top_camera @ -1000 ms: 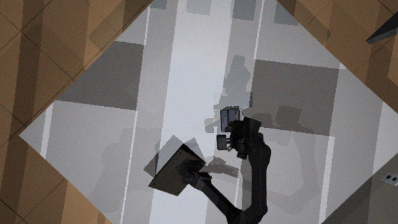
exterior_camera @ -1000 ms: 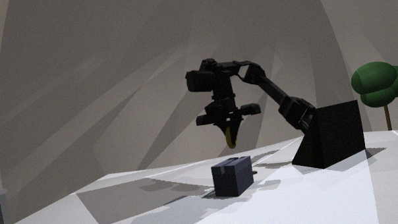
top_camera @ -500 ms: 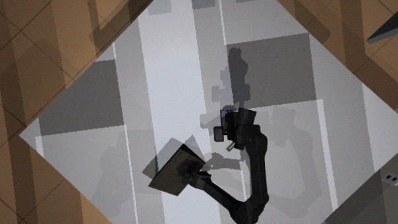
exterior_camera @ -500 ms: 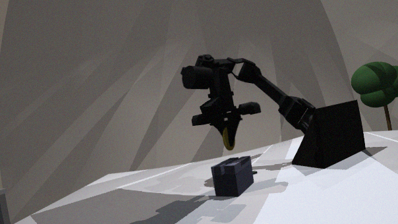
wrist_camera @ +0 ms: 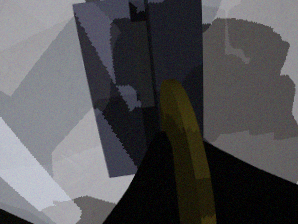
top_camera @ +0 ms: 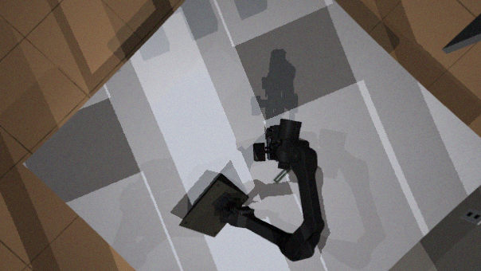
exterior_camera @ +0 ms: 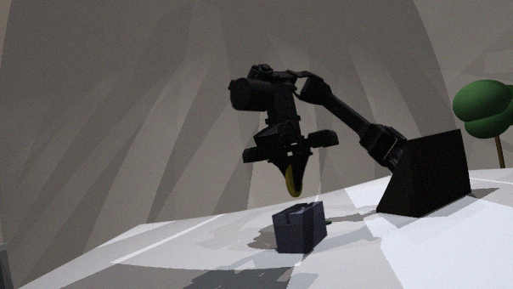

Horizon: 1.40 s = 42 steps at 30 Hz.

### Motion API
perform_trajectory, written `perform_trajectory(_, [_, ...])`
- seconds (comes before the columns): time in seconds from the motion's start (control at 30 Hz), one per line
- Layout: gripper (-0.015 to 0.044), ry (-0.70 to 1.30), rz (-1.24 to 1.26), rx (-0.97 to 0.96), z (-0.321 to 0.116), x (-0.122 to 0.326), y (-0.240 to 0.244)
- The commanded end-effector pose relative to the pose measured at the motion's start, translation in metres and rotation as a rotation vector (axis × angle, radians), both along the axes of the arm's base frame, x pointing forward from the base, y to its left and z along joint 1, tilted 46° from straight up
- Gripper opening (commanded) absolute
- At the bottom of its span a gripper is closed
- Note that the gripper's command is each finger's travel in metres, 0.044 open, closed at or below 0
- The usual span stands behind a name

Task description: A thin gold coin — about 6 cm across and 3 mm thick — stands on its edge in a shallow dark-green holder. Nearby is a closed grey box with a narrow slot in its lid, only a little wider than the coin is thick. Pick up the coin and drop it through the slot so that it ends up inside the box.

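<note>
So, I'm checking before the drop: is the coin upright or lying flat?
Upright: the coin hangs edge-down from the claw, above the box.

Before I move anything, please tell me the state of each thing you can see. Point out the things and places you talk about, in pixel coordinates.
Coin (exterior_camera: pixel 292 184) (wrist_camera: pixel 183 131): gripped, roughly on edge, above the box.
End effector (top_camera: pixel 272 151) (exterior_camera: pixel 296 187) (wrist_camera: pixel 168 140): shut on the coin.
Box (exterior_camera: pixel 290 235) (wrist_camera: pixel 176 40): upright, lid on, slot uncovered.
Holder (top_camera: pixel 276 181) (exterior_camera: pixel 329 222): without the coin, partly hidden.

No lettering, brand, number or sign can be read on anything in these views, neither around the gripper (top_camera: pixel 260 152) (exterior_camera: pixel 295 187) (wrist_camera: pixel 172 150) nor on the box (exterior_camera: pixel 297 227) (wrist_camera: pixel 172 55) below it, though the dim light could perhaps hide some small marking there.
</note>
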<state>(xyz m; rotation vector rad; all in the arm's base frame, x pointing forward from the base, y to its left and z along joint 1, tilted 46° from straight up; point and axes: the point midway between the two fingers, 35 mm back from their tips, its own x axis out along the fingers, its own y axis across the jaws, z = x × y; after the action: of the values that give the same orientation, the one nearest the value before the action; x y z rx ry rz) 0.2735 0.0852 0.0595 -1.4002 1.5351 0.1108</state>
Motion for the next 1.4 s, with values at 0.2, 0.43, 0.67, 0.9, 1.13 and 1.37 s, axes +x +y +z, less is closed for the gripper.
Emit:
perform_trajectory(0.2, [0.0,0.0,0.0,0.0,-0.0016,0.0003,0.0015])
perform_trajectory(0.43, [0.0,0.0,0.0,0.0,-0.0017,0.0004,0.0016])
perform_trajectory(0.67, [0.0,-0.004,-0.004,0.001,-0.0051,0.0022,0.0055])
perform_trajectory(0.9, [0.0,-0.012,-0.012,0.004,-0.0076,0.0033,0.009])
perform_trajectory(1.13, [0.0,-0.007,-0.005,-0.001,-0.0066,0.0026,0.0071])
perform_trajectory(1.37, [0.0,-0.007,-0.005,-0.002,-0.0075,0.0025,0.0062])
